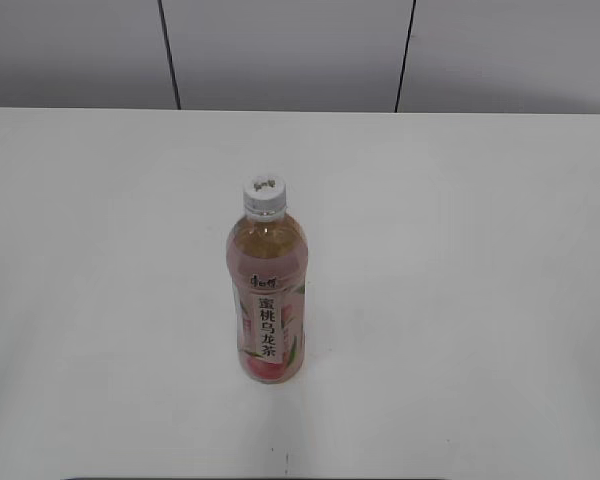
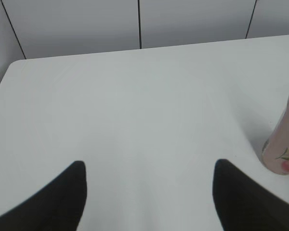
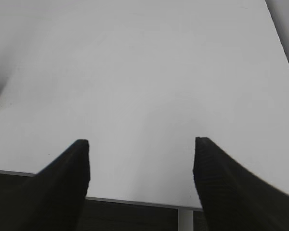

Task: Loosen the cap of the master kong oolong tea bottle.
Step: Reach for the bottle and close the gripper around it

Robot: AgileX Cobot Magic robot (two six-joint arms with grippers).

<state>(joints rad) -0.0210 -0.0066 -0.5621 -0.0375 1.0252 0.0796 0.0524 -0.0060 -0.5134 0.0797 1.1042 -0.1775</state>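
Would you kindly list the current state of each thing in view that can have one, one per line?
master kong oolong tea bottle: upright on the table, untouched, mostly full of tea.
cap: seated on the bottle neck; whether it is loosened cannot be told.
left end effector: open, empty, beside the bottle but apart from it.
right end effector: open, empty, near the table edge.

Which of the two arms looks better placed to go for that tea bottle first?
Probably the left. Its open end effector already has the bottle base in view at the right edge, while the right end effector, also open, catches only a sliver at its far left edge. Neither touches the bottle or the cap.
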